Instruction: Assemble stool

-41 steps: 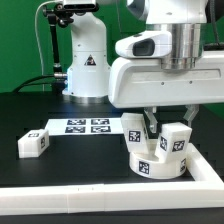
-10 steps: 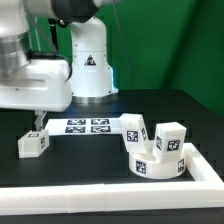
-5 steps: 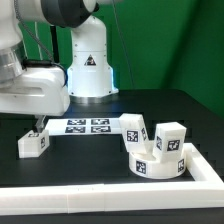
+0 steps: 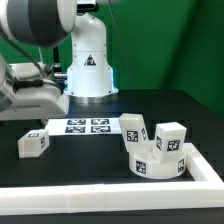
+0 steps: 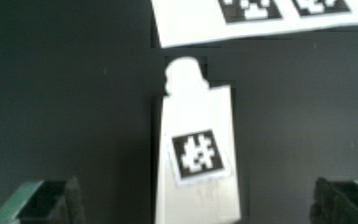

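**A:** What do we have, biggest first?

**B:** The black tabletop [image 4: 190, 105], fenced on its near side and on the exterior view's right by the wall [image 4: 100, 196]. Our arm [image 4: 35, 95] hangs over the exterior view's left part. The seat [image 4: 150, 166] sits in the wall's corner with two legs [image 4: 134, 130] standing on it, well apart from us.

**A:** And the piece we are over?

**B:** The loose leg [image 4: 33, 142] lies flat on the tabletop just beside the marker board [image 4: 85, 126], on the exterior view's left of it. In the wrist view it lies under our end effector [image 5: 195, 203], between the fingertips [image 5: 43, 200], and neither touches it.

**A:** Grip?

**B:** Released, spread wide, holding nothing.

**A:** Which way does the leg run?

**B:** Its long axis lies crosswise to the line joining our fingertips, with the peg [image 5: 186, 72] pointing toward the marker board. We judge a straight descent would let us close across the narrow width, with no wrist turn.

**A:** Room?

**B:** There is bare tabletop along both long sides. The board's edge is near the peg end and seems not to touch it. Wall and seat are well away.
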